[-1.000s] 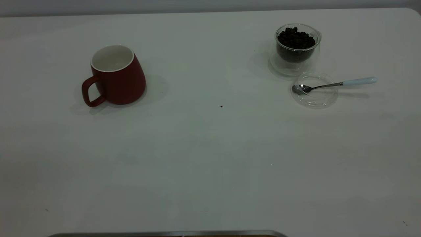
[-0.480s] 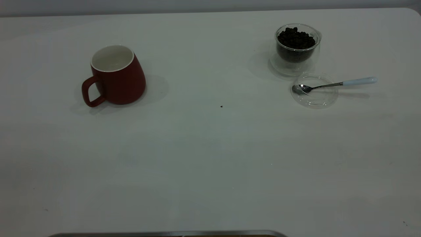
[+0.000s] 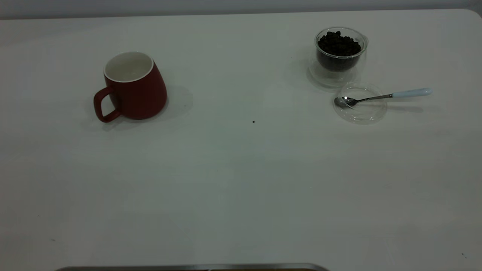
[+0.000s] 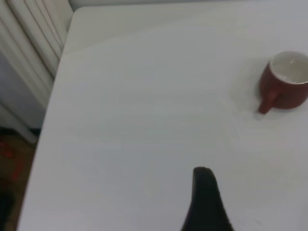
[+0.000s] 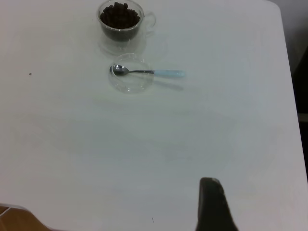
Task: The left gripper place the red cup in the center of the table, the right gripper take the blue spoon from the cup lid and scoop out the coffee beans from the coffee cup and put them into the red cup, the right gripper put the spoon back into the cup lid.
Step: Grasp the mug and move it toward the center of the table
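The red cup (image 3: 131, 88) with a white inside stands upright at the table's left, its handle toward the front-left; it also shows in the left wrist view (image 4: 285, 82). The glass coffee cup (image 3: 340, 52) full of dark beans stands at the back right. Just in front of it lies the clear cup lid (image 3: 360, 104), with the blue-handled spoon (image 3: 388, 96) resting bowl-in-lid and handle pointing right. Cup (image 5: 120, 21), lid (image 5: 131, 79) and spoon (image 5: 149, 72) show in the right wrist view. The left gripper (image 4: 204, 183) hovers far from the red cup. The right gripper (image 5: 210, 190) hovers far from the spoon. Neither arm shows in the exterior view.
A small dark speck (image 3: 253, 121) lies near the table's middle. The white table (image 3: 241, 180) ends at a left edge (image 4: 48, 110) with a radiator and floor beyond, and at a right edge (image 5: 288, 96).
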Motion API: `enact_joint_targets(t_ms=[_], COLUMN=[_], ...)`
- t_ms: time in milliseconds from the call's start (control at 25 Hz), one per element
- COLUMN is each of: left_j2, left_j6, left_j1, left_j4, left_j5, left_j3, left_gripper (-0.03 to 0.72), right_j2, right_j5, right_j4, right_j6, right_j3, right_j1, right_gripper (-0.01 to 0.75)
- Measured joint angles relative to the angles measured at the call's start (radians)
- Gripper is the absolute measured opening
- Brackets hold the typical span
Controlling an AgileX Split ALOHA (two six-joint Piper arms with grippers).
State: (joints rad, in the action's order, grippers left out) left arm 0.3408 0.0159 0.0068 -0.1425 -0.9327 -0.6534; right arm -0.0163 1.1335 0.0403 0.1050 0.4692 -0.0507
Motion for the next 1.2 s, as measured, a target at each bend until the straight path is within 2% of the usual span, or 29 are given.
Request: enact_joint_targets(t_ms=[400,800,880,1080,1200], left_j2=[0.586,1.108,1.194,1.339,1.387], left_j6=[-0.160,-0.174,-0.178,-0.195,-0.279], left_j1=[0.000,0.000,0.000,0.000,0.000], left_j4=[-0.018,-0.034,-0.040,-0.047,-0.078], left_j5=[0.224,0.336,0.397,0.635,0.740], left_j3=[-0.105,-0.196,-0.226,-0.248,-0.255], left_gripper=[0.587,0.587,0.587,0.587,0.587], right_j2=[0.000,0.000,0.000,0.000,0.000], right_j5=[0.000,0.000,0.000,0.000,0.000], right_j4=[0.000,0.000,0.000,0.000,0.000], right_j6=[0.000,0.000,0.000,0.000,0.000], right_j3=[0.000,0.000,0.000,0.000,0.000], right_j1=[0.000,0.000,0.000,0.000,0.000], right_gripper=[0.496,0.496,0.496,0.496,0.496])
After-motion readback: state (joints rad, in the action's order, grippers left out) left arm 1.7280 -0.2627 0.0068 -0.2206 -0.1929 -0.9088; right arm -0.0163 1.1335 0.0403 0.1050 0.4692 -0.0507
